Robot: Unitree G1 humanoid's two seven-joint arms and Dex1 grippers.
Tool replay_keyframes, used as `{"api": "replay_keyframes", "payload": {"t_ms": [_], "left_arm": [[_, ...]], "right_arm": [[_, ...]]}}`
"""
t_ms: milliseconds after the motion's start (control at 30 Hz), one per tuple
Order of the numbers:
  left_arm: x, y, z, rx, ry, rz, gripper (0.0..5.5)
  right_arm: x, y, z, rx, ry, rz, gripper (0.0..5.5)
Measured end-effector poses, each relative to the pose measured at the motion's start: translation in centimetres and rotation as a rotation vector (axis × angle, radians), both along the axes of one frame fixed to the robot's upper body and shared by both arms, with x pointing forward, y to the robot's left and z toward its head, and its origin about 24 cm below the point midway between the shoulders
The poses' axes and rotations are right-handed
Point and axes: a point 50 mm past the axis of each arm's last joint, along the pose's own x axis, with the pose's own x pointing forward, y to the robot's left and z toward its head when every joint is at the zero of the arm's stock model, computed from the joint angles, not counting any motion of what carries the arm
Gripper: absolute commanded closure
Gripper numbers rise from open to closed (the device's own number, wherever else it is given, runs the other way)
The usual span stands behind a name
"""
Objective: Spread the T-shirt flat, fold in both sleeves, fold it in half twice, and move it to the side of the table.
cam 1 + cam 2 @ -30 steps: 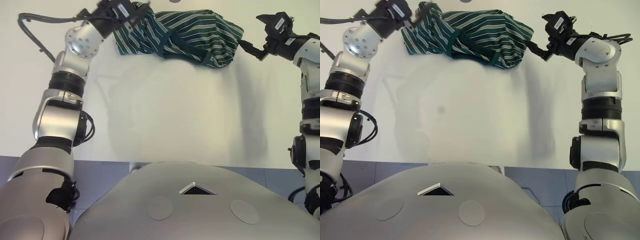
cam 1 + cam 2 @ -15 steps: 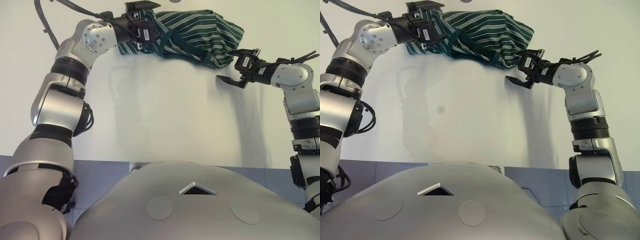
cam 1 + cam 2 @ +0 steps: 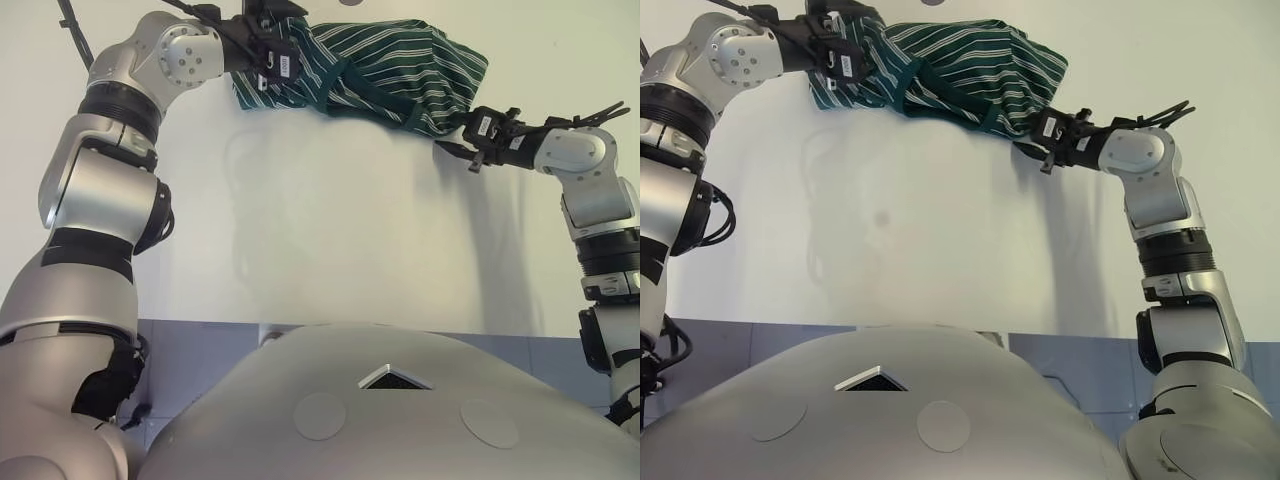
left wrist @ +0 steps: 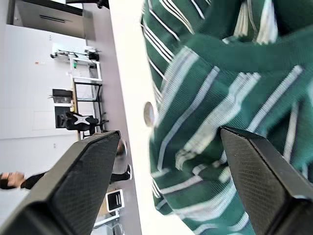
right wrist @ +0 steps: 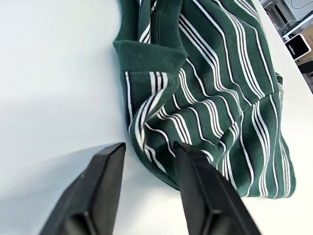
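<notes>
A green T-shirt with white stripes (image 3: pixel 385 65) lies crumpled in a heap at the far side of the white table (image 3: pixel 330 240). My left gripper (image 3: pixel 278 65) is at the heap's left end, open. In the left wrist view its two dark fingers (image 4: pixel 83 191) stand wide apart with striped cloth (image 4: pixel 210 112) between and beyond them. My right gripper (image 3: pixel 453 147) sits low at the heap's near right edge, closing. In the right wrist view its fingertips (image 5: pixel 115 152) frame a folded hem of the T-shirt (image 5: pixel 195 93) just ahead of them.
Bare white tabletop stretches from the heap to the table's front edge (image 3: pixel 330 325). The shirt lies close to the far edge (image 4: pixel 127 73); beyond it is a room with furniture.
My right gripper came down from beside the shirt's right end and moved in to its near right edge. My left arm moved down while its gripper stayed at the left end.
</notes>
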Motion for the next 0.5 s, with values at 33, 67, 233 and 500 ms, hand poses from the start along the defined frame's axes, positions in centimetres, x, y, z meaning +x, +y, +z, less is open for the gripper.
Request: {"api": "replay_keyframes", "payload": {"t_ms": [33, 67, 233, 500], "left_arm": [[0.0, 0.0, 0.0, -0.003, 0.0, 0.001, 1.74], [0.1, 0.0, 0.0, -0.004, 0.002, 0.005, 1.74], [0.5, -0.8, 0.7, -0.01, -0.008, -0.001, 1.74], [0.4, -1.0, -0.4, 0.089, 0.0, -0.015, 2.99]], "right_arm": [[0.0, 0.0, 0.0, 0.0, 0.001, 0.0, 4.45], [0.0, 0.0, -0.1, -0.001, 0.002, -0.001, 4.63], [-0.1, 0.0, -0.2, -0.006, 0.01, 0.001, 5.49], [-0.3, 0.1, -0.4, -0.007, 0.015, 0.002, 5.5]]}}
